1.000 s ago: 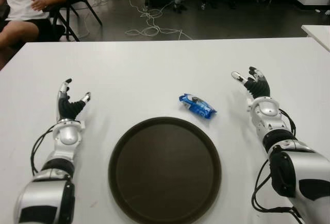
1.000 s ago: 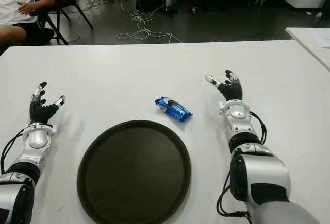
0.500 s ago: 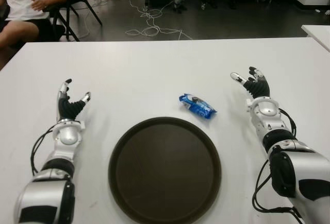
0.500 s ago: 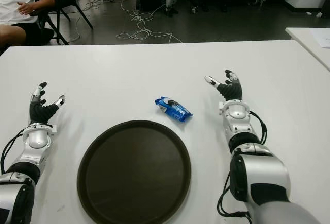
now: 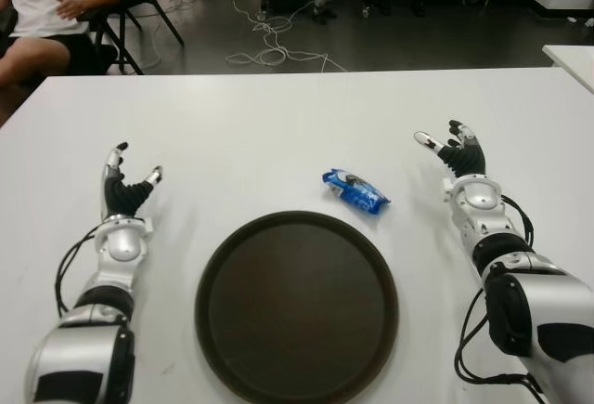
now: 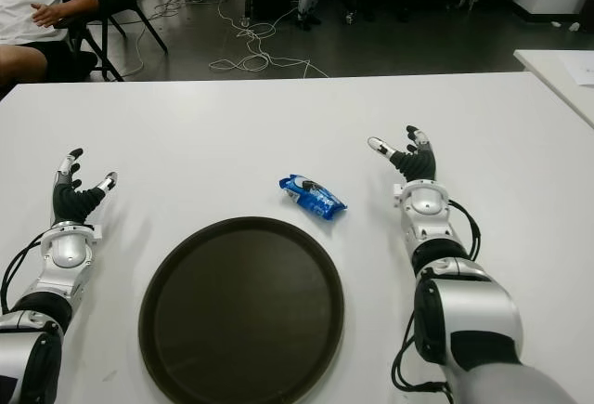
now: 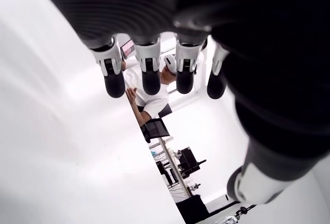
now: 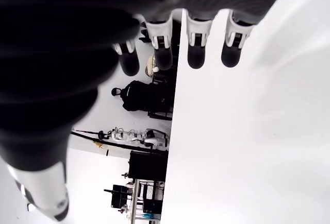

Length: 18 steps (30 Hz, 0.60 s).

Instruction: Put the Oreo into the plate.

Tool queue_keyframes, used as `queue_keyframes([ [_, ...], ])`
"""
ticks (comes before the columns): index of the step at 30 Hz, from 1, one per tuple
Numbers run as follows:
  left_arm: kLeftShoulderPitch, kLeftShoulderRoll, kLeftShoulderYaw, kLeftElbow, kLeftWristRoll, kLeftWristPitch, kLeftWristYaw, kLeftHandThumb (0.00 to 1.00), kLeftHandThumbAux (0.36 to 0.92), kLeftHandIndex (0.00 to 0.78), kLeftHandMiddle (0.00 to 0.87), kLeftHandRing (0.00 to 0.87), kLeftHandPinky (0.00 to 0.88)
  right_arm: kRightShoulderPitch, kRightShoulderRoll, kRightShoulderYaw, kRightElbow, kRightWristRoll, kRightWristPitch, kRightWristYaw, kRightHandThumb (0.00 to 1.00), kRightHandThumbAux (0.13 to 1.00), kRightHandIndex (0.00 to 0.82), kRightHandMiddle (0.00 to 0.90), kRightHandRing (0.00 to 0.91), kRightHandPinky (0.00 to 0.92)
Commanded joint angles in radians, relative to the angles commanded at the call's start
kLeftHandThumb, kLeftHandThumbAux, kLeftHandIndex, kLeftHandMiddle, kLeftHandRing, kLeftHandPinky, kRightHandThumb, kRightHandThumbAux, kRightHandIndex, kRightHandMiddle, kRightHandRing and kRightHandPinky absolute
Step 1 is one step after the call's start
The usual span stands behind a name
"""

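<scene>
Left eye view: Oreo [image 5: 355, 190] lay right of centre, just above the plate [image 5: 297, 306], untouched. Right hand [image 5: 454, 151], mid-right, had barely crept since a second before; left hand [image 5: 127, 186], mid-left, idle. Both wide, holding nothing. Reach hardly begun.

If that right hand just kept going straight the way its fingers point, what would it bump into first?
Probably nothing. The right hand points away from the robot across bare white table, fingers open. The Oreo packet sits off to its left, beyond the plate, not in that line. Only the table's far edge lies ahead.
</scene>
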State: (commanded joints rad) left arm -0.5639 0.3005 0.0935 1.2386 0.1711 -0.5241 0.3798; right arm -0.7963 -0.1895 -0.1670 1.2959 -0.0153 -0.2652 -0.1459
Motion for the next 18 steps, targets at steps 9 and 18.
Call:
queue_keyframes([
  [9,0.001,0.0,-0.002,-0.001,-0.001,-0.005,-0.009,0.0,0.741,0.052,0.07,0.051,0.038,0.009,0.003,0.029,-0.002,-0.04,-0.026,-0.034,0.0,0.738,0.142,0.11,0.062,0.015],
  [18,-0.001,-0.004,0.002,0.002,-0.005,-0.001,-0.007,0.0,0.767,0.051,0.068,0.044,0.032,0.014,0.004,0.062,-0.006,-0.077,-0.055,-0.026,0.0,0.729,0.12,0.11,0.074,0.027],
])
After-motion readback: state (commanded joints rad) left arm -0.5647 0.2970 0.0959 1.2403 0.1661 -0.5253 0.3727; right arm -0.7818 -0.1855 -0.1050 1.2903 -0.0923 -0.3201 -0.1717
